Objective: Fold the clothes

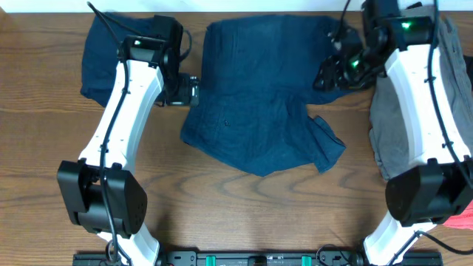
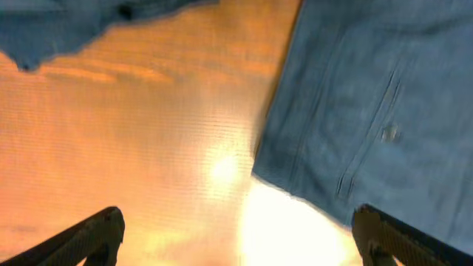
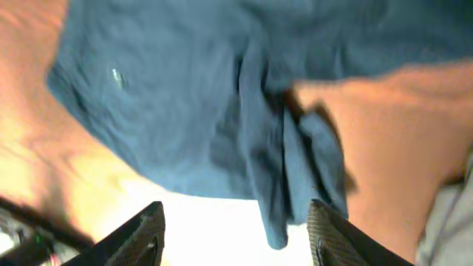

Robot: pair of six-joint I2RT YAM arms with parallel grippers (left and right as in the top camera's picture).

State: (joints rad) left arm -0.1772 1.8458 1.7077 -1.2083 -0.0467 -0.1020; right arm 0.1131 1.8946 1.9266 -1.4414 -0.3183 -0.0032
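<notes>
Dark navy shorts (image 1: 259,111) lie spread and rumpled in the middle of the table, with a crumpled flap (image 1: 329,140) at their right edge. My left gripper (image 1: 194,90) hovers at the shorts' left edge, open. In its wrist view the left gripper (image 2: 240,240) shows bare wood between its fingers, with the shorts (image 2: 369,111) off to the right. My right gripper (image 1: 324,76) is over the shorts' upper right part. In its wrist view the right gripper (image 3: 236,236) is open above the shorts (image 3: 185,111), and a narrow fold (image 3: 275,214) lies loose near the right finger (image 3: 332,236).
A second navy garment (image 1: 103,59) lies at the back left, under the left arm. Grey trousers (image 1: 392,125) are heaped along the right side, beneath the right arm. A coral-pink piece (image 1: 464,216) shows at the front right corner. Bare wooden table (image 1: 222,207) lies in front.
</notes>
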